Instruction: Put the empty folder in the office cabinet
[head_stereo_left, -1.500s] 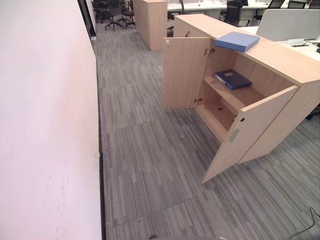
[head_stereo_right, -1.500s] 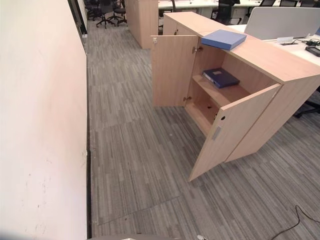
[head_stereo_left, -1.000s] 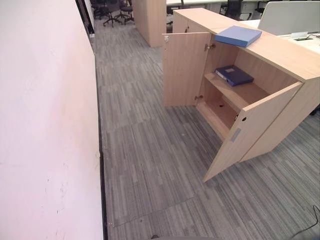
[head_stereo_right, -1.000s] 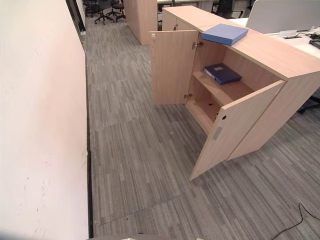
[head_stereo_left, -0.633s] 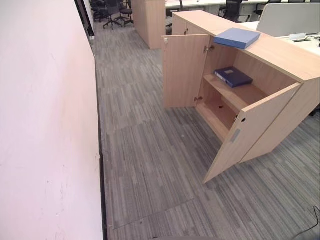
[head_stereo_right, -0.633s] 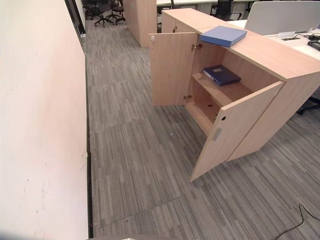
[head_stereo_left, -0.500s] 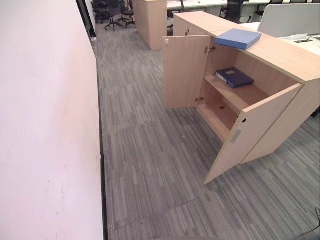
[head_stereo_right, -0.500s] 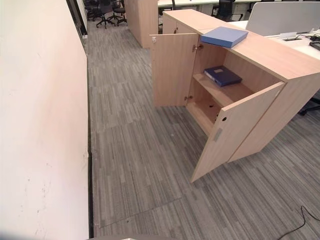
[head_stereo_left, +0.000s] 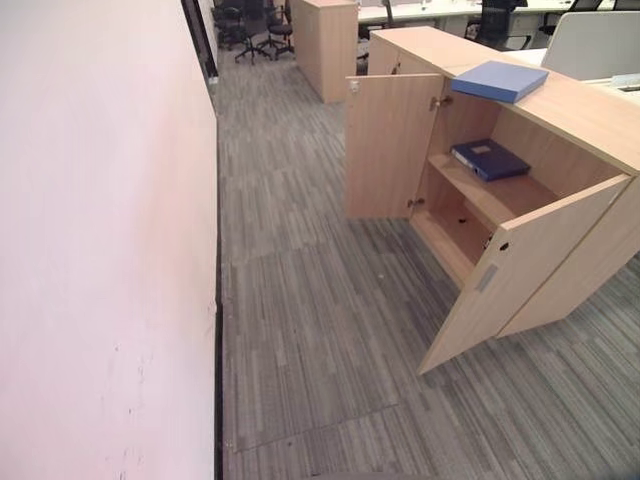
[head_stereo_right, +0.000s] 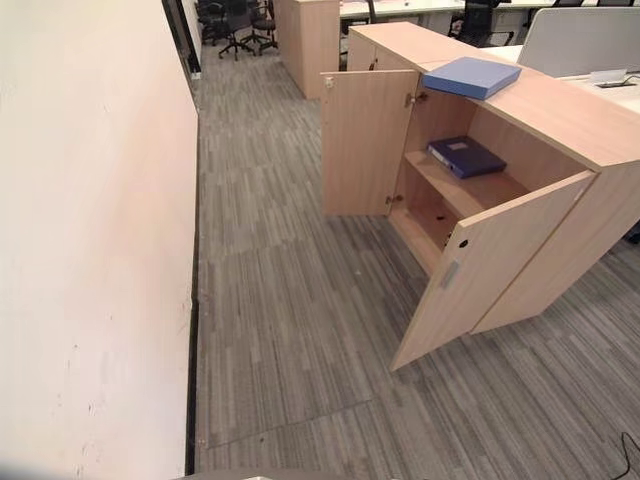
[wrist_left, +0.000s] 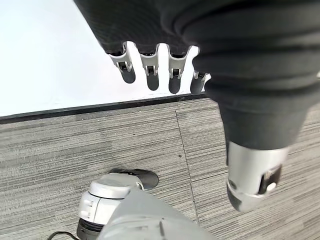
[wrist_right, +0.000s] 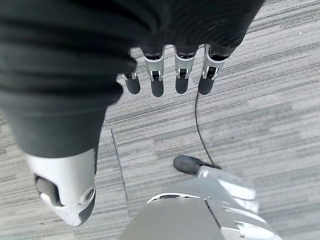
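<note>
Evidently awaiting pickup, the light blue folder (head_stereo_left: 499, 80) is lying on top of the open office cabinet (head_stereo_left: 590, 120), while left hand (wrist_left: 160, 70) and right hand (wrist_right: 170, 75) are hanging empty, fingers relaxed.

The floor (head_stereo_left: 300, 300) is covered with grey striped carpet. A pale wall (head_stereo_left: 100, 200) is seen on the left. Black office chairs (head_stereo_left: 255, 22) and a wooden unit (head_stereo_left: 330, 45) are placed far away.
</note>
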